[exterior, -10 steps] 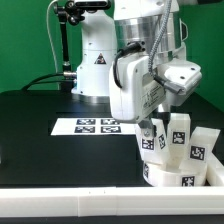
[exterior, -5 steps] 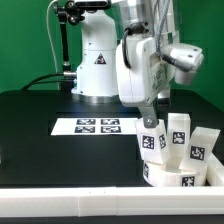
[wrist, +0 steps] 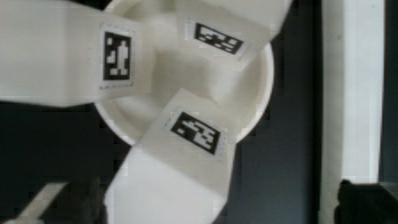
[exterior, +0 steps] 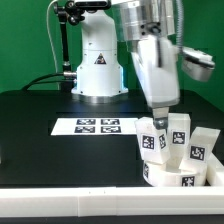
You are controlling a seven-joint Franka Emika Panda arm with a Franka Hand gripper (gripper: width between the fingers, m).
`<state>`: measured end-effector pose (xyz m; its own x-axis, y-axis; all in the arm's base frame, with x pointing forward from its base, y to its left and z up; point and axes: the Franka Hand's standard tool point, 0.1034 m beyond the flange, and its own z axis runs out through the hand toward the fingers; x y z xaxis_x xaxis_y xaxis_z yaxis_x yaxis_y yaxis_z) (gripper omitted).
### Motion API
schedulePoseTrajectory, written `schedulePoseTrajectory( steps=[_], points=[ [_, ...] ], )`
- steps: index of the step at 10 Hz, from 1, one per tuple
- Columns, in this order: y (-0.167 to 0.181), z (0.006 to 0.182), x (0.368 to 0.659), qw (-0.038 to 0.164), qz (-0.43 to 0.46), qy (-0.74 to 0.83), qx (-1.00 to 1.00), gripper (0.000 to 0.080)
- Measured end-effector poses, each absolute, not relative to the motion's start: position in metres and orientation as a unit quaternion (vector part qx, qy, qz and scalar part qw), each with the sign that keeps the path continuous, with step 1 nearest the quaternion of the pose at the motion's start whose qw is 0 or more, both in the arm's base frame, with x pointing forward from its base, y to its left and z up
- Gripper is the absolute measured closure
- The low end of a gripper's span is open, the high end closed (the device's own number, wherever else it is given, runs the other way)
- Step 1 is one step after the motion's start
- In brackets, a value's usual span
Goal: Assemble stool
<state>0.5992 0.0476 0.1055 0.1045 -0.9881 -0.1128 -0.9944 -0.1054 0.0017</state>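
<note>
Exterior view: the arm (exterior: 155, 60) reaches down over the near edge of the black worktop (exterior: 40, 140), toward the corner on the exterior view's right, where the stool parts are gathered. The seat (exterior: 180, 177), a thick white disc with marker tags around its rim, lies flat at that near edge. Three white block legs stand upright on or just behind it, each with a tag on its face: one leg (exterior: 154, 140) directly beneath the arm, a second leg (exterior: 179, 133) just beside it, and a third leg (exterior: 201, 147) nearest the exterior view's right, tilted slightly. The gripper (exterior: 158, 117) hangs at the top of the first leg; one finger is visible there, and the jaws are apart, not clamped on the leg. The marker board (exterior: 97, 126) lies flat toward the middle of the worktop, well apart from the seat's near edge and just beside the first leg on the exterior view's left. A white robot base (exterior: 96, 62) stands at the far edge.

Wrist view: the seat (wrist: 134, 115) fills the centre, with tagged legs (wrist: 205, 130) lying across it; the picture is blurred, and the dark fingers (wrist: 45, 205) show at both bottom corners, wide apart.
</note>
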Motion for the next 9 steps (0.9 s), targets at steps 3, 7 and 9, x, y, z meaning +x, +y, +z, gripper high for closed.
schedulePoseTrajectory(
  steps=[3,7,9],
  points=[
    [0.0482,0.1104,0.602,0.037,0.029,0.541,-0.839,0.015],
    [0.0463,0.1105,0.6024,0.04,0.021,0.422,-0.906,0.015],
    [0.0452,0.1102,0.6023,0.04,0.019,0.375,-0.926,0.015]
  ],
)
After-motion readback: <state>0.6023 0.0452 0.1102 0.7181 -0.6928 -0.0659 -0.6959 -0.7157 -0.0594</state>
